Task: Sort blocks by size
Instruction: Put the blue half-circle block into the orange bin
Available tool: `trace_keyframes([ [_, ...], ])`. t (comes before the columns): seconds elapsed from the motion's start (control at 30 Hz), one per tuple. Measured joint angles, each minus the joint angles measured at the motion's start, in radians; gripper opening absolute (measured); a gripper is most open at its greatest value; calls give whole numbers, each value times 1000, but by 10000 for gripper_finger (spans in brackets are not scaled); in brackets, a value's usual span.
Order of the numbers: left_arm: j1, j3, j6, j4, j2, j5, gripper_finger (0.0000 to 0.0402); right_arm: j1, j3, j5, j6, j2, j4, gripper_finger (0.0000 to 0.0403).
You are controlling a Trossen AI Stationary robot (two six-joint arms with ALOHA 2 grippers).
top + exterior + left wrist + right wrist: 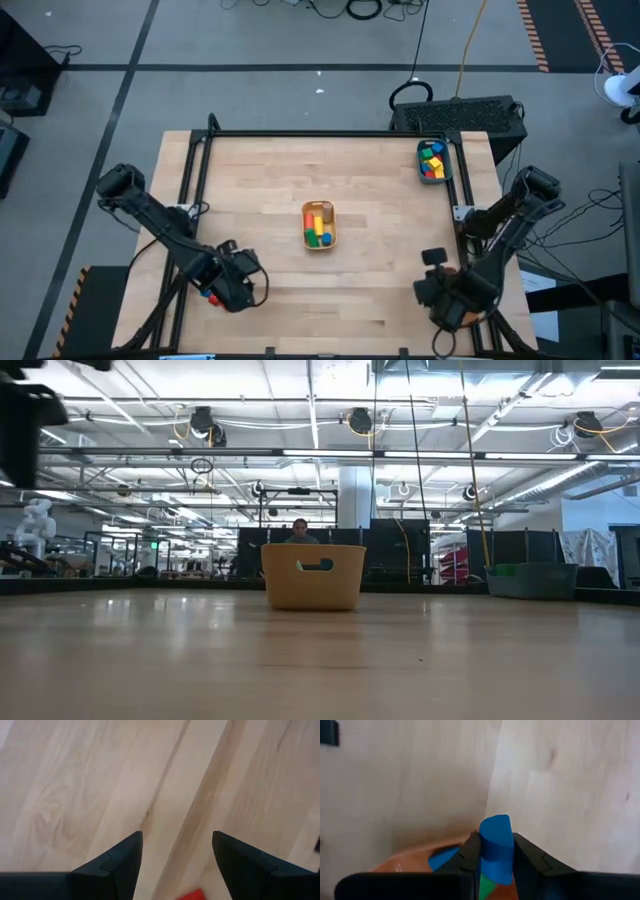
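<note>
From above, the left gripper point(232, 283) hangs over the bench point(250, 200) near its front left corner, and the right gripper point(447, 295) by the front right.

Left wrist view: fingers spread wide, a red block point(192, 894) just beneath them.

Right wrist view: fingers pinch a blue cylinder block point(496, 845) above an orange bin point(415, 859).

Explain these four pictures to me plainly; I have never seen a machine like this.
Two dark robot arms work at a wooden table, sorting toy blocks. One camera looks down from above, one looks level across the tabletop, and one rides on each wrist. A tan bin mid-table and a grey bin at the far right corner hold coloured blocks. The right end effector is clamped on a blue cylinder block above an orange bin. The left end effector is open, with a red block just below it.
</note>
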Motion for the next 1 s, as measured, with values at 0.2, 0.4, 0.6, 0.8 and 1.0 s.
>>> trace_keyframes([
  [0.2, -54, 0, -36, -15, 0, 2, 240, 70, -16, -36, 150, 3, -40, 65],
  [0.4, -79, 0, -36, -15, 0, 1, 240, 109, -135, -167, 308, 3, -35, 66],
  [0.6, -79, 0, -36, -15, 0, 0, 240, 112, -242, -170, 363, 4, 39, 82],
  [0.8, -79, 0, -29, -28, 0, 0, 240, 112, -250, -75, 358, 4, 85, 117],
  [1.0, -79, 0, -36, -74, 0, 15, 240, 112, -246, -84, 410, 4, 47, 158],
])
